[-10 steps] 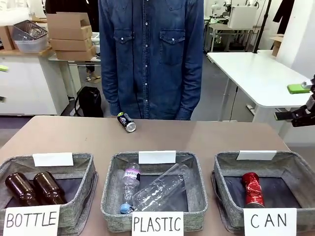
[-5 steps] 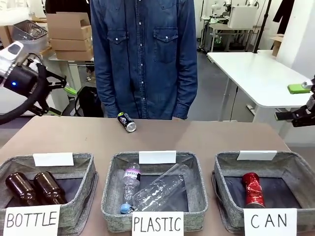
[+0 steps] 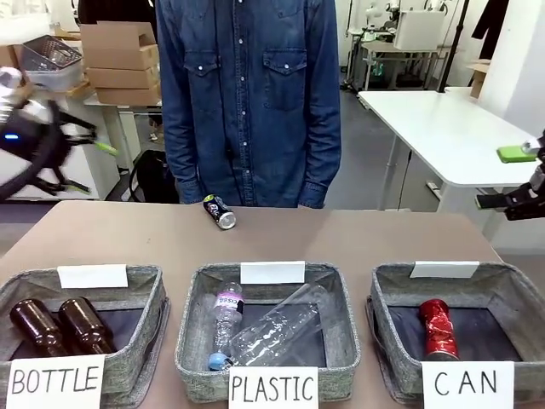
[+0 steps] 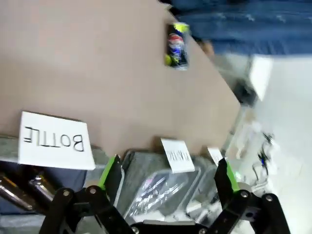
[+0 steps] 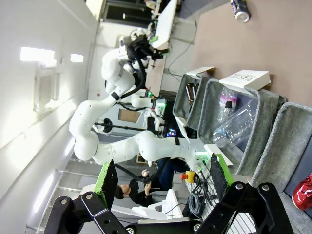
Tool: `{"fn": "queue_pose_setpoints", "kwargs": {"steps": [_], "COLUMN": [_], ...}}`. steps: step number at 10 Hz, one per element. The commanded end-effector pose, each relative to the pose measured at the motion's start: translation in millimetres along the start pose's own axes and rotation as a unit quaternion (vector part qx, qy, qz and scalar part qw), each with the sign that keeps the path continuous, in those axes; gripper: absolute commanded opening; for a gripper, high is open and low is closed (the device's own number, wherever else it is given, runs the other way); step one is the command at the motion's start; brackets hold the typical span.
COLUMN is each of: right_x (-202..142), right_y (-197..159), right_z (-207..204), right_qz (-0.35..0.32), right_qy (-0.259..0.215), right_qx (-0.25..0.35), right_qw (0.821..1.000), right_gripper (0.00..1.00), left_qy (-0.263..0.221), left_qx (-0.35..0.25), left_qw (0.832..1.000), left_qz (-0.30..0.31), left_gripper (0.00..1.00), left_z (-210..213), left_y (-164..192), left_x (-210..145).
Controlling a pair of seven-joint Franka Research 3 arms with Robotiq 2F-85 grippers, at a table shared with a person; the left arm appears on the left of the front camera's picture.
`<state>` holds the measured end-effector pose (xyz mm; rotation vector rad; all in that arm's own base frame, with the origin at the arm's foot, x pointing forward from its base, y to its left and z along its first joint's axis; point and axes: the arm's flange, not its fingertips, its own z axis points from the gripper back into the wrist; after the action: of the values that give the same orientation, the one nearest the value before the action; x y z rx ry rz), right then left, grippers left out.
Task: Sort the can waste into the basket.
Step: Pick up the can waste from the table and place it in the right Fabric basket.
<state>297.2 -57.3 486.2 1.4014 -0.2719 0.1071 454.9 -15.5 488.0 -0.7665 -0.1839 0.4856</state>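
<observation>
A black-and-silver can lies on its side on the brown table near the far edge, in front of the person; it also shows in the left wrist view and the right wrist view. A shiny red can lies inside the grey basket signed CAN at the front right, and part of this red can appears beside the basket's wall. My left gripper hangs blurred at the far left above the table, open and empty. My right gripper stands open and empty at the right edge.
The BOTTLE basket at the front left holds two brown bottles. The PLASTIC basket in the middle holds clear bottles. A person in a denim shirt stands at the far edge. Bare tabletop lies between the baskets and the black can.
My left arm came into view at the far left and is swinging, now blurred and a little further left. The person shifted slightly left. The right gripper and cans stayed put.
</observation>
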Motion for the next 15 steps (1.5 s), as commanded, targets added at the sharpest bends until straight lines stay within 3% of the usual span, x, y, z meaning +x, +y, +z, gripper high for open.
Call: {"fn": "queue_pose_setpoints", "kwargs": {"steps": [1,4,6,8,10,15], "right_x": [0.2,0.2,0.2,0.2,0.2,0.2], "right_y": [1.2,1.2,1.2,1.2,1.2,1.2], "right_z": [2.3,2.3,2.3,2.3,2.3,2.3], "right_qz": [0.009,0.009,0.009,0.009,0.009,0.009], "right_qy": [0.003,0.003,0.003,0.003,0.003,0.003], "right_qx": [-0.001,-0.001,-0.001,-0.001,-0.001,-0.001], "right_qw": [1.000,1.000,1.000,1.000,1.000,1.000], "right_gripper": [1.00,1.00,1.00,1.00,1.00,1.00], "left_qy": [0.010,-0.004,-0.049,-0.053,-0.105,-0.106], "left_qx": [0.107,0.199,0.248,0.239,0.219,0.260], "left_qw": [0.993,0.979,0.965,0.968,0.968,0.959], "left_qz": [0.040,0.053,0.062,0.054,0.070,0.028], "left_gripper": [1.00,1.00,1.00,1.00,1.00,1.00], "left_z": [-57.9,-141.9,-198.7,-234.8,-274.3,-323.0], "left_y": [-55.3,-96.2,-107.3,-123.9,-135.3,-136.6], "left_x": [-10.1,-11.8,-17.8,-15.2,-5.5,27.2]}}
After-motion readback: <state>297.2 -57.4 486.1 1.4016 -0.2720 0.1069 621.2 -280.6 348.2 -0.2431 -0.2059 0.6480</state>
